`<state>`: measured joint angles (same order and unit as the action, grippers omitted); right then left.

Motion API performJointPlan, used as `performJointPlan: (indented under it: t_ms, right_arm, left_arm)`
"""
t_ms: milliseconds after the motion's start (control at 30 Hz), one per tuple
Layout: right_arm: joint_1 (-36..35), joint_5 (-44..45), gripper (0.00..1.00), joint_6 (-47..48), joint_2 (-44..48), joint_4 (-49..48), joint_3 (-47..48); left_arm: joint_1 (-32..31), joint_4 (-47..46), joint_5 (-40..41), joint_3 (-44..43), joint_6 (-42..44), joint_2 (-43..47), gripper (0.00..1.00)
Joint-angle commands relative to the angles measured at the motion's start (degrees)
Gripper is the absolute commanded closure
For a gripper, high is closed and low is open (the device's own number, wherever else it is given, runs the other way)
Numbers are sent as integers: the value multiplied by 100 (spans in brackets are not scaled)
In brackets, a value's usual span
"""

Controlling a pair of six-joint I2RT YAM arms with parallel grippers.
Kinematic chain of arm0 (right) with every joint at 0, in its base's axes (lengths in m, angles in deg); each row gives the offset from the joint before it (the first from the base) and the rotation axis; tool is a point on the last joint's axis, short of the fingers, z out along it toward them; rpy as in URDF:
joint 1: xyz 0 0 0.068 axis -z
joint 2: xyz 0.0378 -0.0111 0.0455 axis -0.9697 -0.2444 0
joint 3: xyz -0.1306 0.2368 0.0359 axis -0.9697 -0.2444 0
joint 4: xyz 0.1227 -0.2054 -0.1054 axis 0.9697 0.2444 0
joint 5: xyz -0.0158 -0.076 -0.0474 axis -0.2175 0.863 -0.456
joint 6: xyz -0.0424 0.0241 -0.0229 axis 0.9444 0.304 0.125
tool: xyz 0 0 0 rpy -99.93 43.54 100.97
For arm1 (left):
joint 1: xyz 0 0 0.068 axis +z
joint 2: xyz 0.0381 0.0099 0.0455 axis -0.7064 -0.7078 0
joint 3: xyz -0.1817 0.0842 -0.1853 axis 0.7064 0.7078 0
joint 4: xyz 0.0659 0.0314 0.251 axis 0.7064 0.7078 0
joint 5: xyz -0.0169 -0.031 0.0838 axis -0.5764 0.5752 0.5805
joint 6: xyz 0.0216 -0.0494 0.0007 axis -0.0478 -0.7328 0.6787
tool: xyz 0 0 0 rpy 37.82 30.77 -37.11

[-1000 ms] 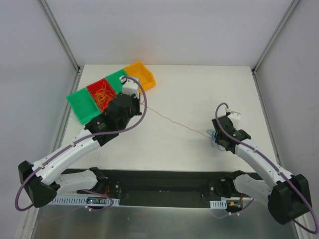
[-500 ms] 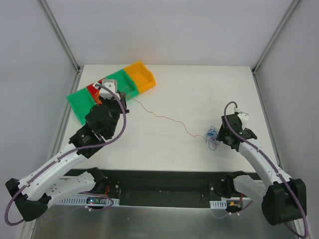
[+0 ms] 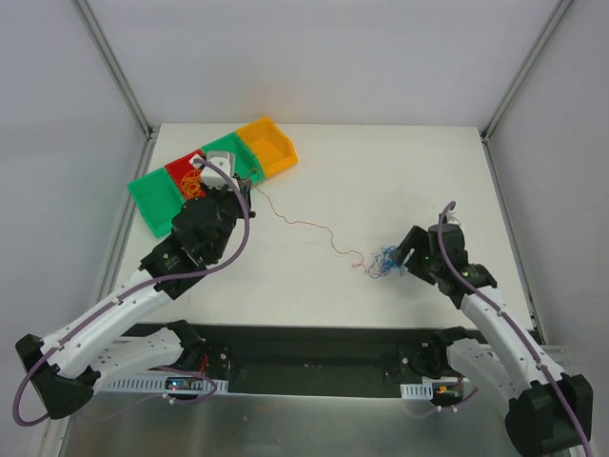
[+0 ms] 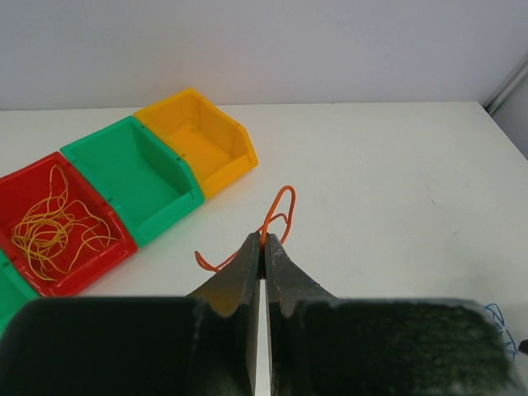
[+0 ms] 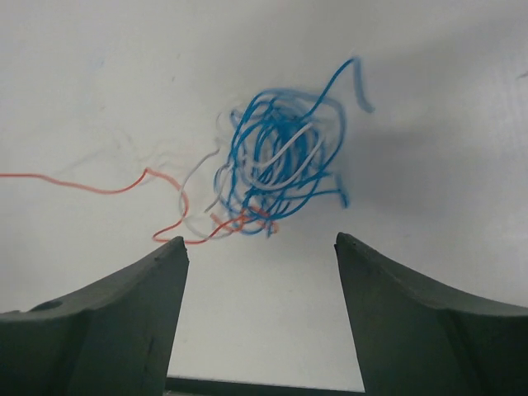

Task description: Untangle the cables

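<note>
The cables left on the table are a small clump (image 3: 385,259) of thin blue and white wires (image 5: 280,157). My right gripper (image 5: 260,239) stands open just short of it, touching nothing; in the top view it (image 3: 411,249) sits right of the clump. One orange wire (image 3: 304,224) runs slack from the clump (image 5: 99,188) across the table to my left gripper (image 4: 263,241). That gripper is shut on the wire's looped end (image 4: 280,206), close to the bins (image 3: 249,183).
A row of bins stands at the back left: a yellow bin (image 3: 268,145), a green bin (image 4: 132,173), a red bin (image 4: 91,264) holding several orange and yellow wires, and another green bin (image 3: 152,200). White walls enclose the table.
My right gripper opened and moved left toward the clump. The clump slid left. The orange wire went from taut to slack as the left gripper shifted by the bins.
</note>
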<state>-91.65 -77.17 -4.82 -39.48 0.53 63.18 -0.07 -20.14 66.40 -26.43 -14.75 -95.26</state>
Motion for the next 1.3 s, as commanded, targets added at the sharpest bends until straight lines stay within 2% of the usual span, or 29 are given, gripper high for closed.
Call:
performJointPlan:
  t_ms: [0, 67, 200, 400, 533, 767, 900, 1000, 1067, 1167, 1267]
  right_arm:
    - [-502, -1346, 26, -2378, -61, -1454, -808]
    - [-923, -996, 27, -3294, -105, -1800, -994]
    - [-1532, -20, 28, -3578, -429, -1800, -810]
    - [-1602, -413, 39, -4096, -1282, -2677, -863]
    - [-1708, -221, 44, -4606, -1528, -3144, -1012]
    - [-1708, 104, 49, -4913, -1924, -3225, -959]
    - [-1734, 157, 57, -5257, -1986, -3286, -1144]
    - [-1734, 175, 67, -5275, -2056, -3269, -1109]
    - [-1743, 149, 68, -5275, -2126, -3198, -1030]
    - [-1734, 148, 58, -4934, -2136, -3085, -960]
    - [-1734, 455, 55, -4582, -1856, -2575, -994]
  left_arm:
    - [-7, -111, -350, -99, -159, -45, 100]
    - [-7, -102, -377, -73, -158, -54, 100]
    - [-7, -85, -421, -108, -150, -63, 100]
    - [-7, -76, -544, -108, -185, -10, 100]
    - [1, -67, -526, -108, -150, -2, 100]
    - [1, -49, -737, -126, -229, 51, 100]
    - [-7, -41, -711, -134, -202, 51, 100]
    - [1, -32, -737, -143, -202, 77, 100]
    - [1, -41, -737, -134, -202, 78, 100]
    - [-7, -32, -764, -161, -202, 86, 100]
    - [-7, -14, -790, -143, -220, 130, 100]
